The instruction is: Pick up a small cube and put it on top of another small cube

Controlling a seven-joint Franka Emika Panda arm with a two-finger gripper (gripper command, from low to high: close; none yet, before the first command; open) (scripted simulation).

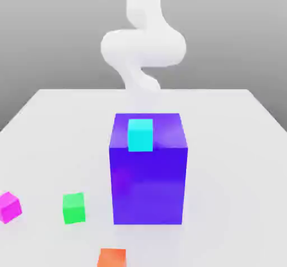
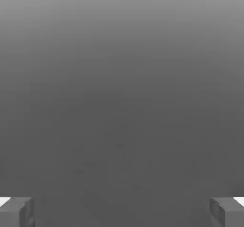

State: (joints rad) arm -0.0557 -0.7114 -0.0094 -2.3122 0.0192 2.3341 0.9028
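1. You are at the very start of the job: nothing is gripped and nothing is stacked. The white arm (image 1: 143, 42) rises behind the tall blue block (image 1: 148, 171), which I'll use as the landmark for every place below.

2. Your tool (image 2: 122, 212) has its jaws spread wide and holds nothing. In the hand view the two grey fingertips (image 2: 16, 212) sit at the far edges with only blank grey surface between them, so no cube is lined up under the tool yet.

3. The small cube (image 1: 9, 206), bright magenta, lies on the white table (image 1: 235, 148), well off to the exterior view's left of the blue block, close to the picture's edge and about level with the block's front face.

4. Other cubes you could stack on: a green cube (image 1: 74, 207) sits between the magenta one and the blue block; an orange cube (image 1: 111, 258) lies in front of the block, nearest the camera; a cyan cube (image 1: 140, 135) rests on top of the blue block near its front edge.

5. The step in hand, as I judge it, is the approach. Your next move calls for carrying the tool out past the blue block toward the magenta cube, centring the jaws over it, then descending.

6. Watch the blue block and its cyan cube on the way over: I judge you should pass high or to the side. The green cube stands apart from the magenta one, so you have room for the jaws.
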